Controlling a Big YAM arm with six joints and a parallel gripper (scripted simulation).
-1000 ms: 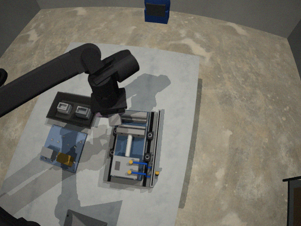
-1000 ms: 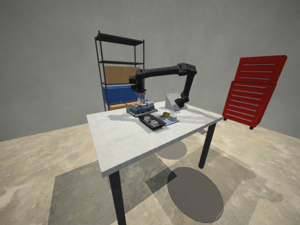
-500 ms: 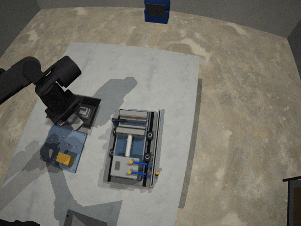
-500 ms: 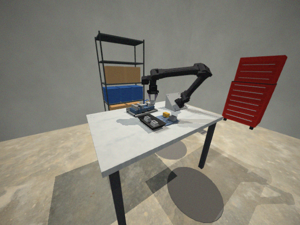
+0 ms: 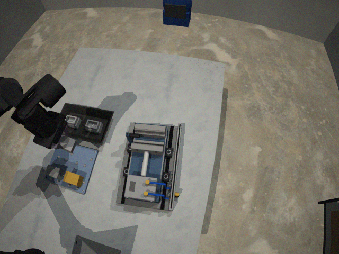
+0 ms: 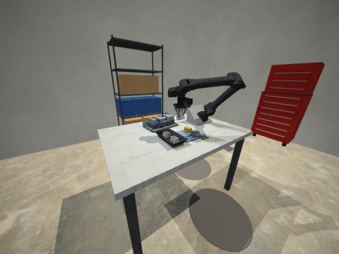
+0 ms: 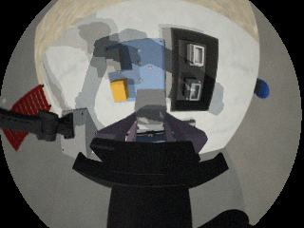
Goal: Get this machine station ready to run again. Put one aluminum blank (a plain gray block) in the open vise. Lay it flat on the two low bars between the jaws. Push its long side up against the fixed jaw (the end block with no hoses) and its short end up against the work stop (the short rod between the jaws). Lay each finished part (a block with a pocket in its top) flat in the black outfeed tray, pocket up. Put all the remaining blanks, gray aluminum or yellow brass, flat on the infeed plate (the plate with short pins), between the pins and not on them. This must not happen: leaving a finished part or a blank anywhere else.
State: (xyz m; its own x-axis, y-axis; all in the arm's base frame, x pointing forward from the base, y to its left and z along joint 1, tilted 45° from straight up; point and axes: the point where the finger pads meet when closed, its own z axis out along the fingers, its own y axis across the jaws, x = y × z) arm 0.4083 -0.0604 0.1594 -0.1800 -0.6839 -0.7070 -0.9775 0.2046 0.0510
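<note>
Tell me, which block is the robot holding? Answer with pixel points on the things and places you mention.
The plain gray block [image 5: 68, 144] [image 7: 150, 102] between the gripper's [image 5: 60, 139] [image 6: 180, 115] [image 7: 150, 116] fingers, lifted up. The other gray block [image 5: 54, 172] [image 6: 195, 133] [image 7: 114, 58] and the yellow block [image 5: 73, 179] [image 6: 187, 129] [image 7: 120, 90] are on the blue plate [image 5: 85, 153] [image 6: 188, 136] [image 7: 154, 54].

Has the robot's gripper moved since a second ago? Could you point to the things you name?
Yes. In the top view, the gripper [image 5: 65, 139] [image 6: 179, 116] [image 7: 150, 115] has moved leftward across the picture, much closer to the blue plate [image 5: 84, 154] [image 6: 186, 136] [image 7: 153, 54].
</note>
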